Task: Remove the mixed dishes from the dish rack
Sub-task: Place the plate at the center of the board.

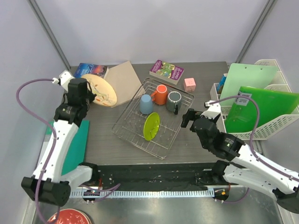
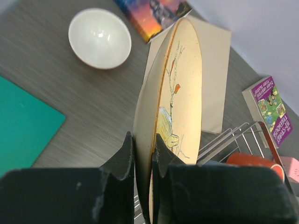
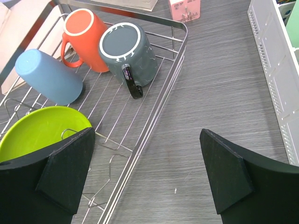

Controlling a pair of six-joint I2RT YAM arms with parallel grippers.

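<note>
The silver wire dish rack (image 1: 179, 126) lies mid-table. In it stand a light blue mug (image 1: 146, 104), an orange mug (image 1: 161, 94), a dark grey mug (image 1: 174, 101) and an upright lime green plate (image 1: 151, 126). Left of the rack, my left gripper (image 1: 88, 95) is shut on the rim of the beige plate (image 2: 180, 84), held on edge above the table. A small white bowl (image 2: 99, 38) sits on the table beyond it. My right gripper (image 3: 147, 154) is open and empty, well above the table beside the rack's right rim (image 3: 159, 107), near the grey mug (image 3: 126, 53).
A teal mat (image 1: 77, 144) lies at the left front and a tan board (image 1: 126, 77) behind the beige plate. Two books (image 1: 167, 71) (image 1: 91, 70) and a pink box (image 1: 189, 84) sit at the back. A white basket (image 1: 266, 121) with green boards stands right. A red bowl (image 1: 70, 218) shows at bottom left.
</note>
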